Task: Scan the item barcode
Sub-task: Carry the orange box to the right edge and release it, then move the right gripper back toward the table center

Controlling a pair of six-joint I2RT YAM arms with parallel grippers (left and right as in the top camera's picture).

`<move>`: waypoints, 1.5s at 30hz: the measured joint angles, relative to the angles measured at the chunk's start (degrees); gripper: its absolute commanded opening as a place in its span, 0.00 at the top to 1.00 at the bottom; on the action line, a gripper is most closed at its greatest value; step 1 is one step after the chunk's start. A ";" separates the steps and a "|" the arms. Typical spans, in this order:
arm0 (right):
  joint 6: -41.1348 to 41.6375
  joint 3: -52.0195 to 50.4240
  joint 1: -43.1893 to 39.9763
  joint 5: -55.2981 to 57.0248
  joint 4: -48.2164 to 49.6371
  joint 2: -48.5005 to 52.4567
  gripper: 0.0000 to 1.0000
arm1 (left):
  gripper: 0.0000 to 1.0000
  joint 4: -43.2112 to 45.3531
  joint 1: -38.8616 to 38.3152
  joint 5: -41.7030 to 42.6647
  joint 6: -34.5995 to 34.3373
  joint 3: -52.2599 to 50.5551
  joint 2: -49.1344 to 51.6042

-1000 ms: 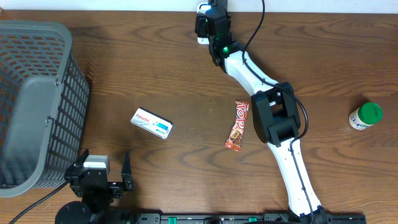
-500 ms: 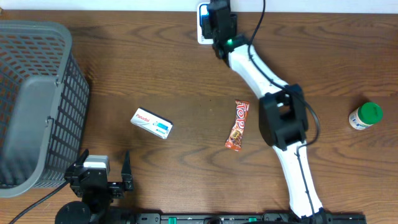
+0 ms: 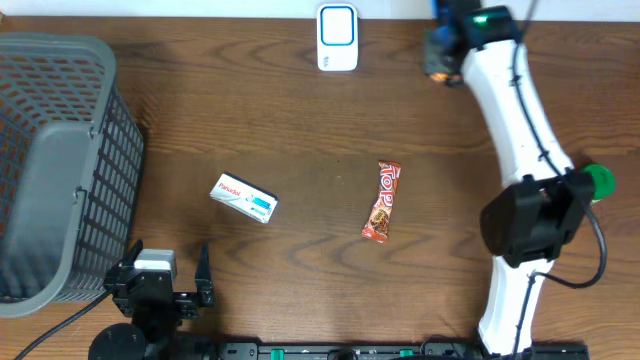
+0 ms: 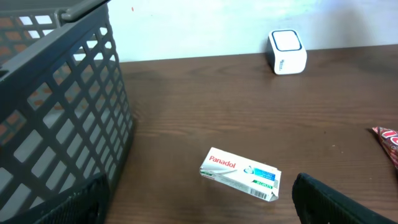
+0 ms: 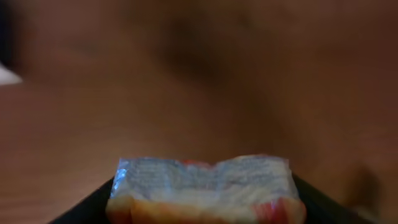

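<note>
Overhead: right gripper [image 3: 438, 48] at the table's far edge, well to the right of the white barcode scanner [image 3: 337, 24], closed on a small orange-tinted packet [image 3: 433, 69]; left gripper [image 3: 168, 265] at the near edge, jaws wide apart, holding nothing. On the brown table [image 3: 300, 120]: white Panadol box [image 3: 244, 198], red chocolate bar [image 3: 381, 202] with lettering beginning "TOP", grey mesh basket [image 3: 60, 170] at left, green-capped bottle [image 3: 598, 180] partly hidden behind the right arm. Left wrist: "Panadol" legible in red on the box, dark print at its near end too small to read; scanner upright by the wall, faint unreadable marking on its side. Right wrist: blurred; packet pinched between two dark fingers [image 5: 93, 211], crimped silvery-blue seam uppermost, red-orange below; no writing or barcode readable. Judged step: carrying the gripped packet away from the scanner, packet apart from the scanner face, registered scan or not impossible to tell. Next move, as judged: packet taken off to the right, away from the scanner, grip firm on the foil.
</note>
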 measured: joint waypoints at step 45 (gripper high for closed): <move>4.74 5.75 -2.71 -30.77 -30.75 2.10 0.11 | 0.07 0.02 0.00 0.00 0.00 0.00 0.00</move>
